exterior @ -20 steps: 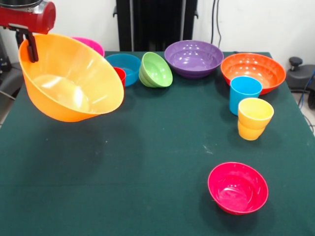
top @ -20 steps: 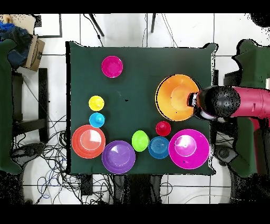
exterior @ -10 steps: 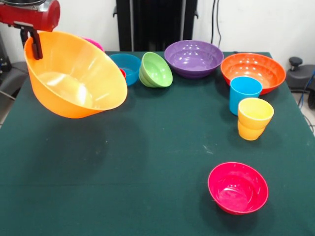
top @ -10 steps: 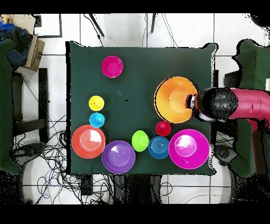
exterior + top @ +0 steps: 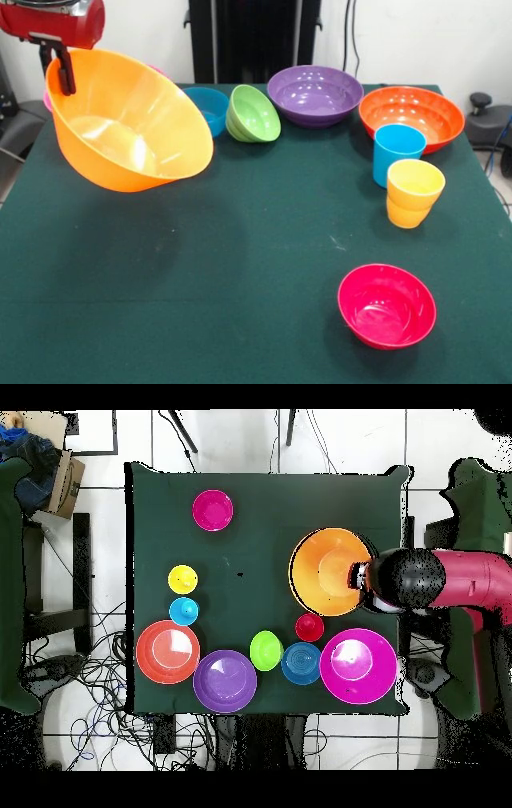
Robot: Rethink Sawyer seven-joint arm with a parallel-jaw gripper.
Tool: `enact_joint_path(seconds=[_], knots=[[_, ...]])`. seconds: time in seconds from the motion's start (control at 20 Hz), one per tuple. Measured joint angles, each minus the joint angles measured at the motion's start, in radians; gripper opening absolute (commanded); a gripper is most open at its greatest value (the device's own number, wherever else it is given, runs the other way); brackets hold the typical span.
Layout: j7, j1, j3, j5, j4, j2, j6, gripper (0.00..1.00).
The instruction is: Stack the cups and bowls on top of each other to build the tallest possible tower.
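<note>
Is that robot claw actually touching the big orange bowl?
Touching. In the front view the gripper is clamped over the rim of the yellow-orange bowl, holding it tilted above the table.

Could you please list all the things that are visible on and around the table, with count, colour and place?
large yellow-orange bowl: 1, held tilted in the air above the table's side.
large pink bowl: 1, table corner beside the blue bowl.
purple bowl: 1, back row.
orange bowl: 1, back corner.
small blue bowl: 1, back row.
small green bowl: 1, tipped on its side, between the blue and purple bowls.
small crimson-pink bowl: 1, alone on the opposite side of the table.
red cup: 1, by the blue bowl.
sky-blue cup: 1, before the orange bowl.
yellow cup: 1, next to the sky-blue cup.
table: 1, dark green cover.
cardboard box: 1, brown, on the floor.
gripper: 1, black, on the red arm, clamped on the yellow-orange bowl's rim.
</note>
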Motion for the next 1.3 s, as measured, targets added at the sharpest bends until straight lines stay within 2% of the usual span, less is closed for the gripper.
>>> enact_joint_path(seconds=[0.65,1.3], knots=[[0.0,0.045,0.0,0.001,0.012,0.0,0.0,0.0],[0.0,0.047,0.0,0.011,0.025,0.0,0.0,0.0]])
